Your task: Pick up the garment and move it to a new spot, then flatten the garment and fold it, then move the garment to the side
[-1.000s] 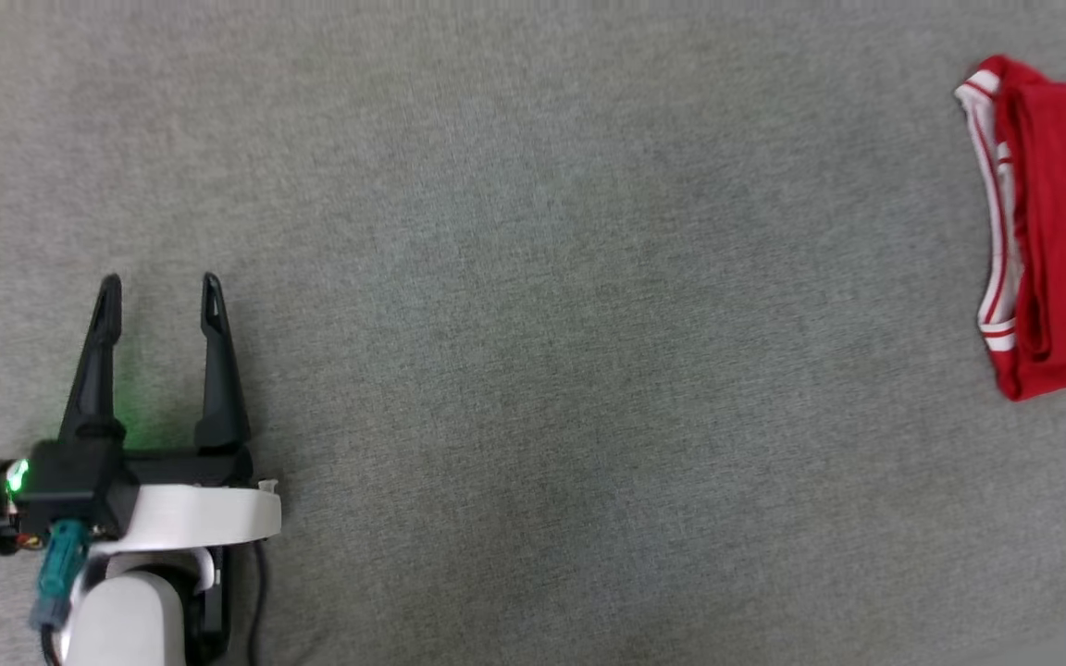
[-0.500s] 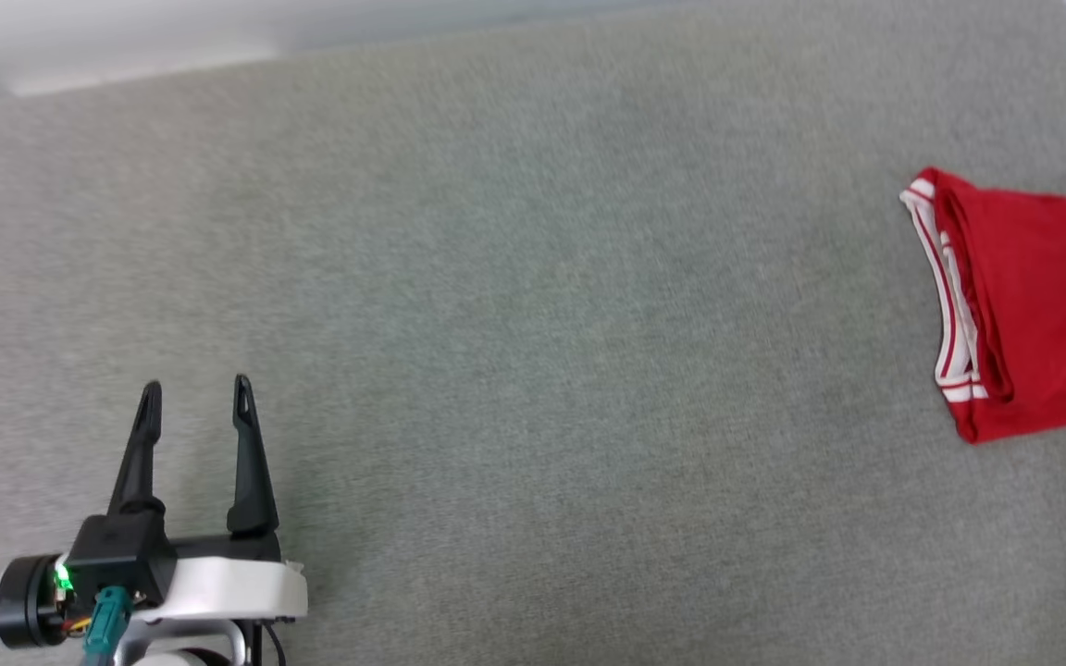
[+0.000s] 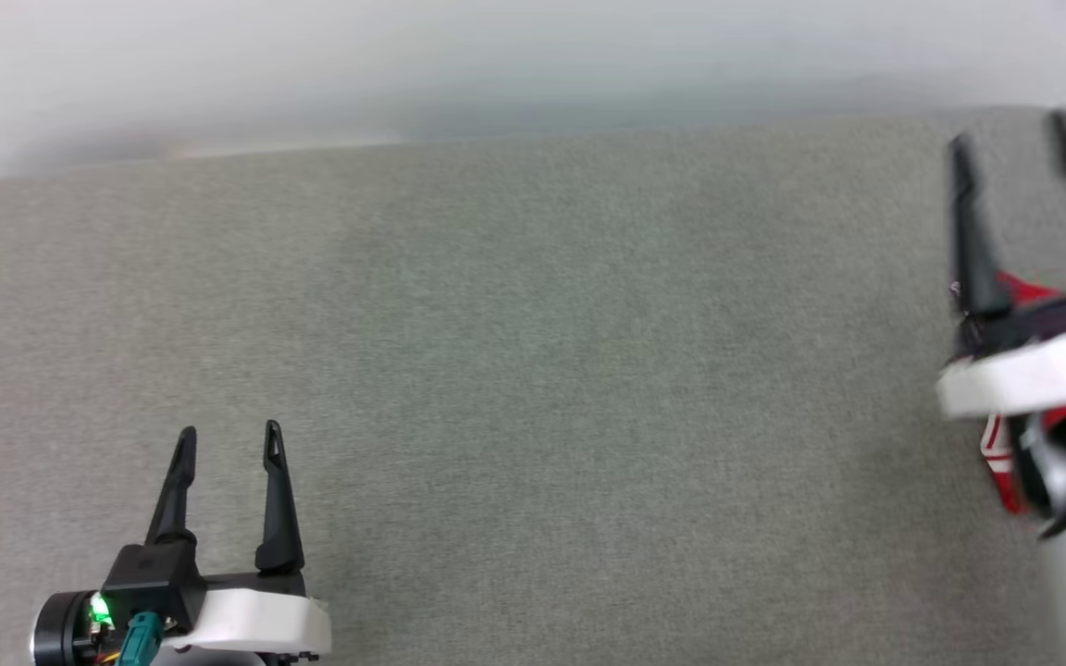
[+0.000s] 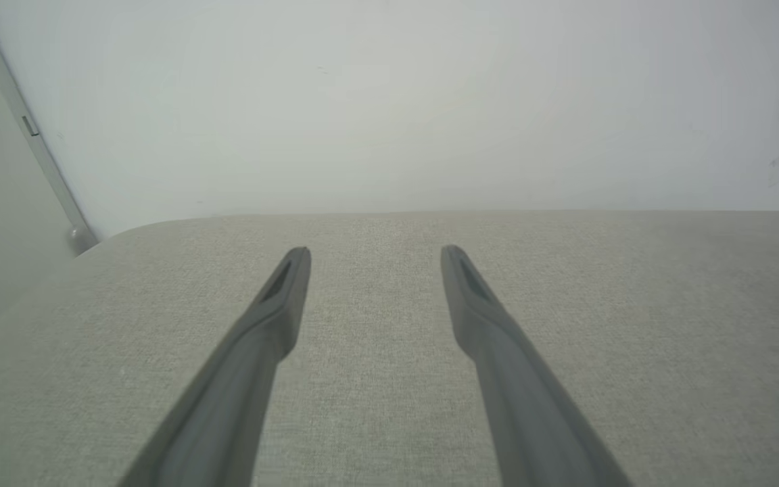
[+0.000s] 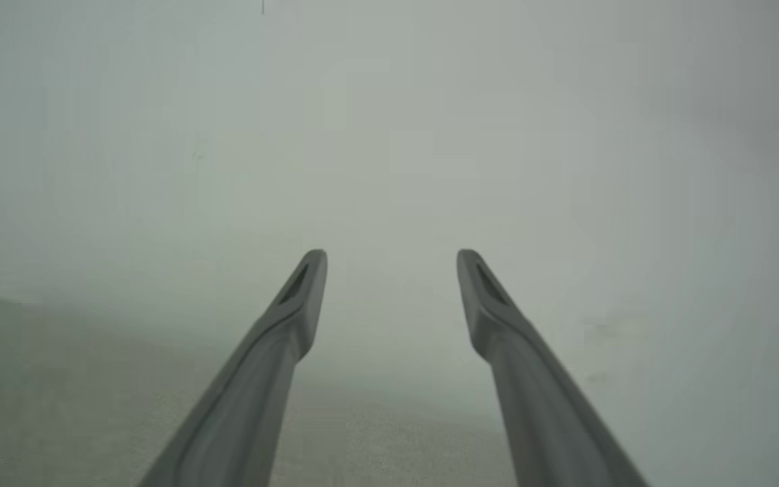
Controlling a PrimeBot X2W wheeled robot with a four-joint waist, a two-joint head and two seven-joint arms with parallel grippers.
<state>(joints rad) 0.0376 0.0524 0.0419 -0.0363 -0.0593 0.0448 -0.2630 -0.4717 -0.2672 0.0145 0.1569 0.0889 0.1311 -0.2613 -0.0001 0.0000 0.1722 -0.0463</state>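
Little of the red garment (image 3: 1005,472) shows in the head view: bits of red cloth and white-and-red trim at the far right, mostly behind my right arm. My right gripper (image 3: 1010,129) hovers above it, blurred, fingers spread apart and nothing between them. In the right wrist view the same gripper (image 5: 391,256) stands open against a pale wall. My left gripper (image 3: 228,433) sits at the lower left of the grey padded surface (image 3: 533,370), open and empty, far from the garment. The left wrist view shows its gripper (image 4: 374,251) open over bare grey fabric.
The grey surface ends at a back edge against a pale wall (image 3: 496,65). In the left wrist view a wall corner with a thin strip (image 4: 31,135) stands beyond the surface's rounded left end.
The head camera has tilted up, so the wall now shows. My right arm has come into view over the garment, covering most of it. The left gripper stays open.
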